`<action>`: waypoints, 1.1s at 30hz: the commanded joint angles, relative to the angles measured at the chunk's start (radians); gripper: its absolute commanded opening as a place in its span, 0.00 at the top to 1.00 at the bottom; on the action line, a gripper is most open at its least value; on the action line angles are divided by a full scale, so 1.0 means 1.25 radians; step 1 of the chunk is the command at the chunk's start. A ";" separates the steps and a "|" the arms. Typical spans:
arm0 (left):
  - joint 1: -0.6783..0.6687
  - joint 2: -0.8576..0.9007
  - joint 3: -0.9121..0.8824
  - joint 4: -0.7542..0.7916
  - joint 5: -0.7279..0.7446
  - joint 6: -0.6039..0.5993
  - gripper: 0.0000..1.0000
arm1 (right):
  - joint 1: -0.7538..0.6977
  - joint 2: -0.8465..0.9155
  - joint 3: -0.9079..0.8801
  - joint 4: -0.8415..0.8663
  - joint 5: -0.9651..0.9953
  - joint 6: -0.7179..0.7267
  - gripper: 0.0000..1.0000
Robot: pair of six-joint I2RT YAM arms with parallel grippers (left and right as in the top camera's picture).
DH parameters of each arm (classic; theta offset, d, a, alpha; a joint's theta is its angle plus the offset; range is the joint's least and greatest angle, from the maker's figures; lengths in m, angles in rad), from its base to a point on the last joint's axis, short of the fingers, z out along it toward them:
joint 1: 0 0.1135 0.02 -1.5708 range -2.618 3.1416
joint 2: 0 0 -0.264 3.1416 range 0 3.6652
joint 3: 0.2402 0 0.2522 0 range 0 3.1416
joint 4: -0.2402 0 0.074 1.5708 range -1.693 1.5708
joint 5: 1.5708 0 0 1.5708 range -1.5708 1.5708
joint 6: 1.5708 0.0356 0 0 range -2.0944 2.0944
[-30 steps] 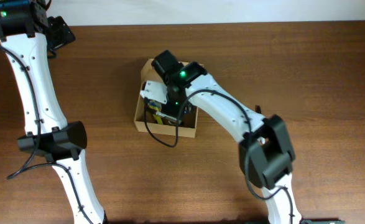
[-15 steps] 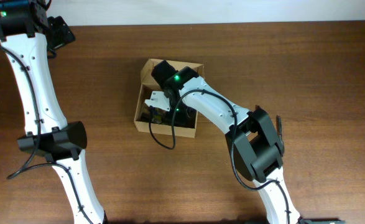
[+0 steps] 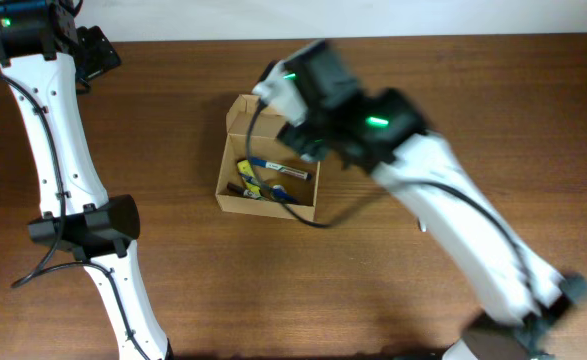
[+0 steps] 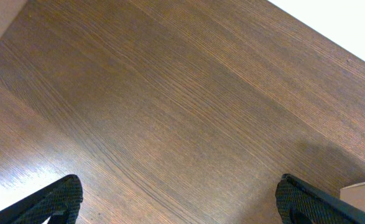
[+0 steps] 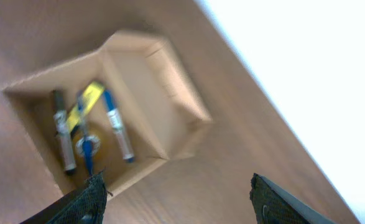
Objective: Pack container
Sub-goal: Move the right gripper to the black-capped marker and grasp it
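Note:
The container (image 3: 235, 118) is a small tan cardboard box standing open mid-table, flap folded back. Inside lie a blue-capped marker (image 3: 278, 169), a yellow-and-blue pen (image 3: 245, 172) and a dark marker (image 3: 241, 188). In the right wrist view the container (image 5: 151, 87) shows from above with the blue marker (image 5: 117, 127), the yellow pen (image 5: 86, 106) and the dark marker (image 5: 62, 134). My right gripper (image 5: 176, 186) is open and empty, lifted above the box's far rim. The right arm (image 3: 373, 120) is blurred with motion. My left gripper (image 4: 177, 186) is wide open over bare table at the far left (image 3: 98, 50).
The brown wooden table (image 3: 493, 120) runs to a white back edge (image 3: 373, 18). A corner of the container (image 4: 362, 194) shows at the lower right of the left wrist view. The left arm (image 3: 53, 150) runs along the table's left side.
My right gripper has opened and risen out of the box, swinging up and to the right. The pens inside the box have come into view. The left arm has not moved.

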 commanded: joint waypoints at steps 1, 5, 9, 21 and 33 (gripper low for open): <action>0.001 -0.022 0.002 0.000 0.000 0.010 0.00 | -0.104 -0.078 -0.016 -0.004 0.039 0.098 0.26; 0.001 -0.022 0.002 0.000 0.000 0.010 0.00 | -0.268 -0.116 -0.114 -0.002 -0.038 0.218 0.26; 0.001 -0.022 0.002 0.000 0.000 0.010 0.00 | -0.388 -0.101 -0.223 -0.044 -0.109 0.328 0.29; 0.001 -0.022 0.002 0.000 0.000 0.010 0.00 | -0.445 -0.001 -0.575 0.118 -0.141 0.355 0.31; 0.001 -0.022 0.002 0.000 0.000 0.010 0.00 | -0.470 0.142 -0.626 0.216 -0.121 0.348 0.37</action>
